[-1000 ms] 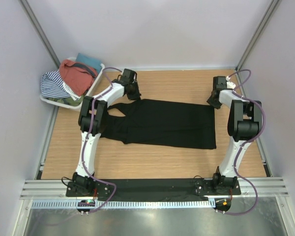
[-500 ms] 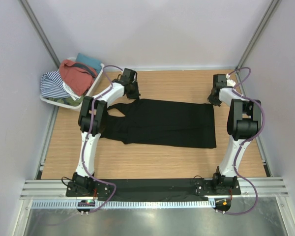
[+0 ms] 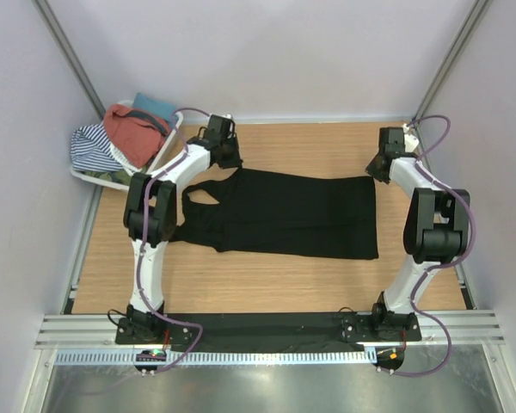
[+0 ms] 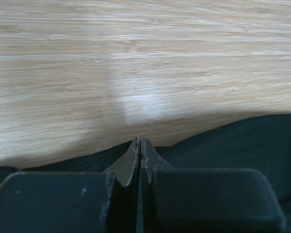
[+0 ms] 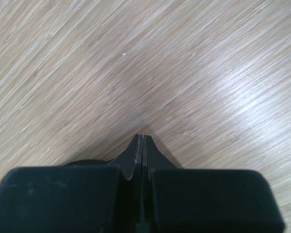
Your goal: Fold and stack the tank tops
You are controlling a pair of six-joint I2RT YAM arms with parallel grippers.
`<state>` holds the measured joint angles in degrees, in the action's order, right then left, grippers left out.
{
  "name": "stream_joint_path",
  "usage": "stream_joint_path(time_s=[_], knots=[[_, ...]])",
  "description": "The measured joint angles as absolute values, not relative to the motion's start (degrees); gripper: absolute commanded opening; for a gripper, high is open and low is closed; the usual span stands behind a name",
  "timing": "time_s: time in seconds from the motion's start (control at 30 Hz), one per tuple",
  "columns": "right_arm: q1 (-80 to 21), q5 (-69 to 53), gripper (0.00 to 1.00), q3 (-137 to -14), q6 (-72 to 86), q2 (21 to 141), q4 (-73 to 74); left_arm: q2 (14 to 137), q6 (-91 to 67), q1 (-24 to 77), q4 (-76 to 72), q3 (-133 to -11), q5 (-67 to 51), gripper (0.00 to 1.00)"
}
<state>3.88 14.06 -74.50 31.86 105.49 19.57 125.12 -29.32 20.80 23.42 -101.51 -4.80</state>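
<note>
wood table point(image 3: 284, 284), white walls point(image 3: 267, 52); left fingers point(image 4: 128, 162) pinch black tank top point(image 3: 301, 215), right fingers point(image 5: 153, 158) closed.

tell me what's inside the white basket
In the basket: a rust-red top uppermost, a striped cloth and a teal cloth. An olive-green cloth and a white one show partly beneath them.

The top point(image 3: 292, 215) lies on the table point(image 3: 267, 284) (straps to the left); the basket point(image 3: 112, 182), far left, holds a second top point(image 3: 131, 131).
</note>
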Motion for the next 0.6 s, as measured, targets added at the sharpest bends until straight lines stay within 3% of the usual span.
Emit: stream_joint_path(time_s=[0.6], knots=[[3.9, 12.7, 0.01, -60.2, 33.5, 92.4, 18.6, 111.1, -29.6, 21.1, 18.7, -81.0, -5.1, 0.00]])
